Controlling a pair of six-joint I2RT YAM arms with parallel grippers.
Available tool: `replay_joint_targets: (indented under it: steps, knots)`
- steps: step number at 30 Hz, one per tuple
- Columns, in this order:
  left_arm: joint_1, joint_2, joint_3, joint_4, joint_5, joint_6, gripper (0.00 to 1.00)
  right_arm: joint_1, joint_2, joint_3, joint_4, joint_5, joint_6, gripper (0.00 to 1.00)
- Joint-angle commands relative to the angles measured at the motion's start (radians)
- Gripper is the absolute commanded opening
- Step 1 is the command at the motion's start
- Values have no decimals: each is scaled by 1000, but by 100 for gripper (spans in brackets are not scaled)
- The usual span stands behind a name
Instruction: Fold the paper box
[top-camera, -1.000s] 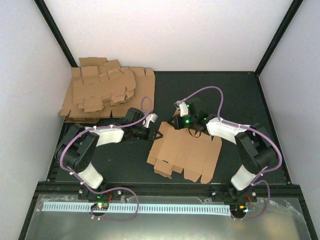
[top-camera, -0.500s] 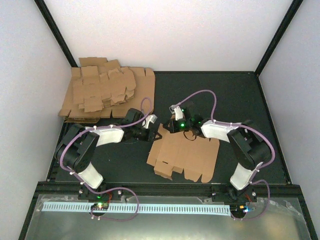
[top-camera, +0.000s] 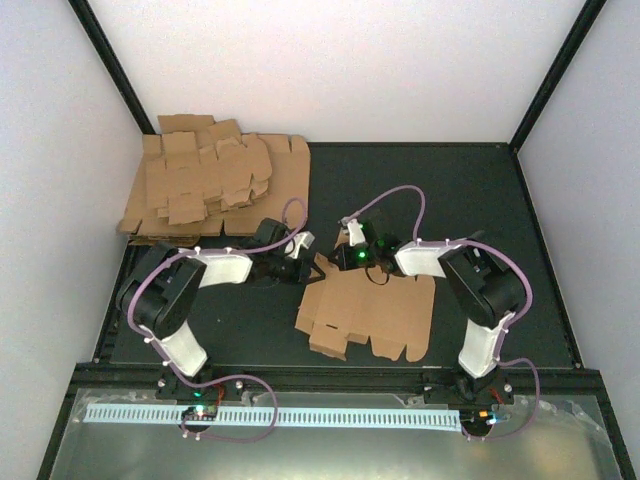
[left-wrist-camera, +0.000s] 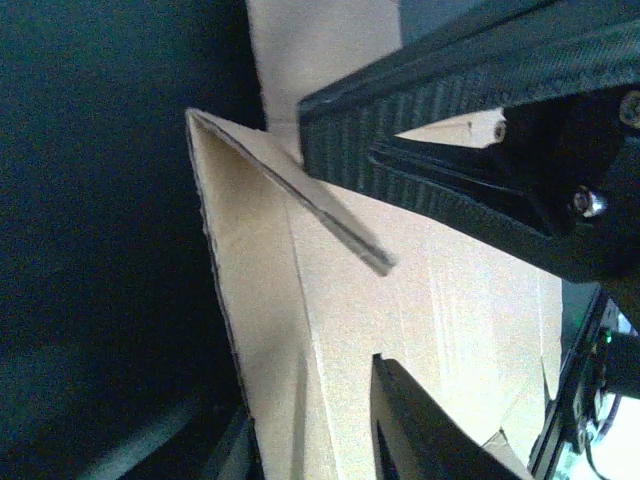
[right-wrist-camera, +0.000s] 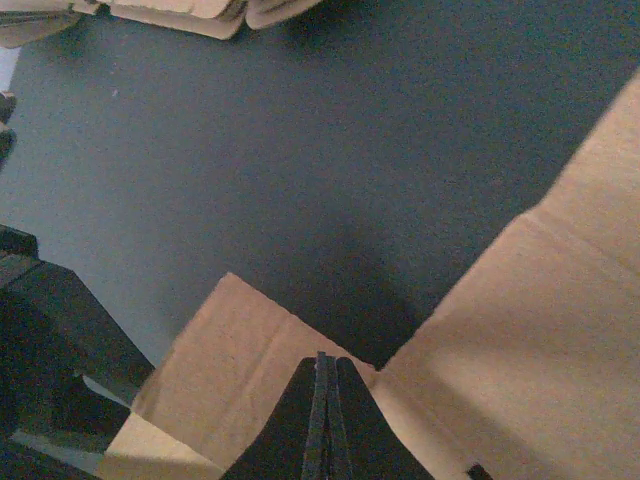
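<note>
The paper box is a flat brown die-cut sheet lying on the dark table between the arms. Its back-left flap is raised. My right gripper is shut against that flap; in the right wrist view the fingers meet with nothing between them. My left gripper is open at the sheet's left corner. In the left wrist view its fingers stand apart on either side of the cardboard, and the black right gripper shows above, against the raised flap.
A thick pile of brown cardboard sheets lies at the back left, and its edge shows in the right wrist view. White walls close the table on three sides. A metal rail runs along the near edge.
My right gripper has moved left along the sheet's back edge and come lower. The sheet shifted slightly. My left gripper has stayed at the left corner.
</note>
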Motion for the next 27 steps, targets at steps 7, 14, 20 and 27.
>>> replay_joint_targets:
  steps: [7, 14, 20, 27]
  knots:
    - [13, -104, -12, -22, -165, -21, 55, 13, 24, -1, -13, 30, -5, 2]
    - [19, -189, -31, -28, -244, -25, 59, 40, 8, 0, 7, 21, -4, 2]
    - [26, -212, -17, -46, -270, -25, 61, 43, -37, -8, -24, 52, -17, 2]
    - [27, -300, -3, -157, -280, 35, 62, 43, -232, -89, -145, 138, -79, 2]
